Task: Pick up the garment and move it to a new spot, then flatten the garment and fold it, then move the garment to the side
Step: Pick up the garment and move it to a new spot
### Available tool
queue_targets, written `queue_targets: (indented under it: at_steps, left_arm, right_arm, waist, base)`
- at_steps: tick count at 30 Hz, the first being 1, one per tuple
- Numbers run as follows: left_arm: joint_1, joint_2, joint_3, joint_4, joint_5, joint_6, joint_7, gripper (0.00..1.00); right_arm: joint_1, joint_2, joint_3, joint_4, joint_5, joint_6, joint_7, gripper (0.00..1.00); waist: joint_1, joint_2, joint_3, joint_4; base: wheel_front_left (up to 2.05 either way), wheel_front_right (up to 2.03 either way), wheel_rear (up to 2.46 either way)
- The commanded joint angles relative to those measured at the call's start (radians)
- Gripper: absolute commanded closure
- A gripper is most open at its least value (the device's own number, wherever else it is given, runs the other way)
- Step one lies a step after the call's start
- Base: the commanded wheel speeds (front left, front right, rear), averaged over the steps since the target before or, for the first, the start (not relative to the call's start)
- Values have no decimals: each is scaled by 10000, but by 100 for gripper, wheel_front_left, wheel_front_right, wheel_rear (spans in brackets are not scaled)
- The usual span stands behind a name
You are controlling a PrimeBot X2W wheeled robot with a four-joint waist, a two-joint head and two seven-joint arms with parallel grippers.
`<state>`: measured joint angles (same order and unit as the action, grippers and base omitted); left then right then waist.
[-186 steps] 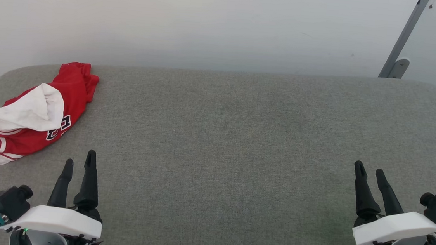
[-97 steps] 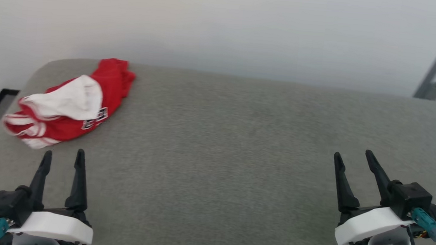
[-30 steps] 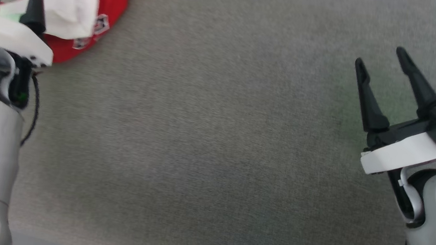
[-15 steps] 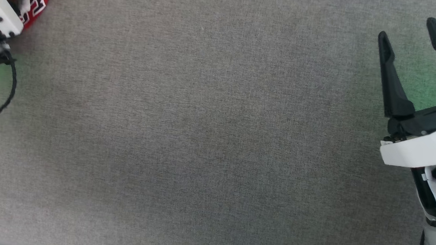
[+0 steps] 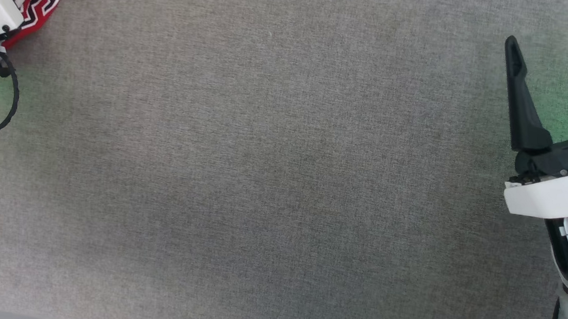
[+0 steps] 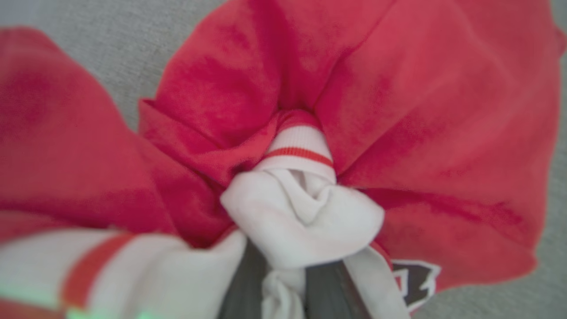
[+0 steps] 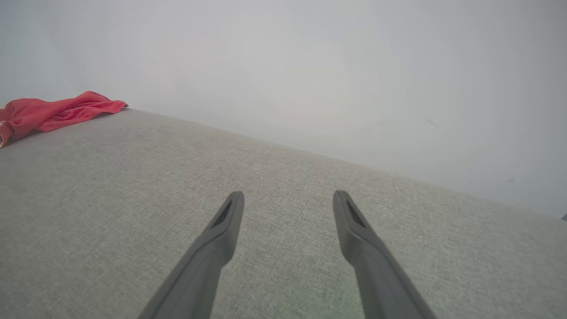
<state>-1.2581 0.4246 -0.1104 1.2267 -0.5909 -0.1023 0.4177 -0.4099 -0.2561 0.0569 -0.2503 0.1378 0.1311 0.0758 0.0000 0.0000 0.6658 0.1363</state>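
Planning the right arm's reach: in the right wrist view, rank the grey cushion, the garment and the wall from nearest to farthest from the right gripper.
1. The grey cushion: just beneath the right gripper.
2 and 3. The garment, far left by the cushion's back edge, and the wall, rising behind that edge: too close to call.

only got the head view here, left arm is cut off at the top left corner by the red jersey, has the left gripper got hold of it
observer: yes, the left wrist view shows the left gripper pinching a bunch of the garment, its white lining, between its fingers.
operator: trim caught too
observer: a striped band sits just beyond the pinched bunch, folded into it.
operator: is it lifted
observer: in the right wrist view red cloth lies on the grey cushion near the wall.
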Motion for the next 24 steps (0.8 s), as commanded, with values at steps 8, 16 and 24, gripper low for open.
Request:
queue_targets:
  at_steps: [8,16,24]
  left_arm:
    - [469,-92,-513,-42,230,-229,-656,100]
    - [341,389,-1361,-1248,485,-281,-1577,100]
    - [555,970,-2413,-3056,321,-285,-1834,100]
  right_arm:
    - [279,195,-161,585,104,-5,-484,0]
    - [714,522,-403,1146,187,-5,-891,0]
    - [1210,871,-653,1497,251,-5,-1159,0]
  waist:
    - [0,0,-1025,352]
    - [0,0,-2383,671]
    - [0,0,-3714,923]
  base:
    - [0,0,0]
    - [0,0,0]
    - [0,0,0]
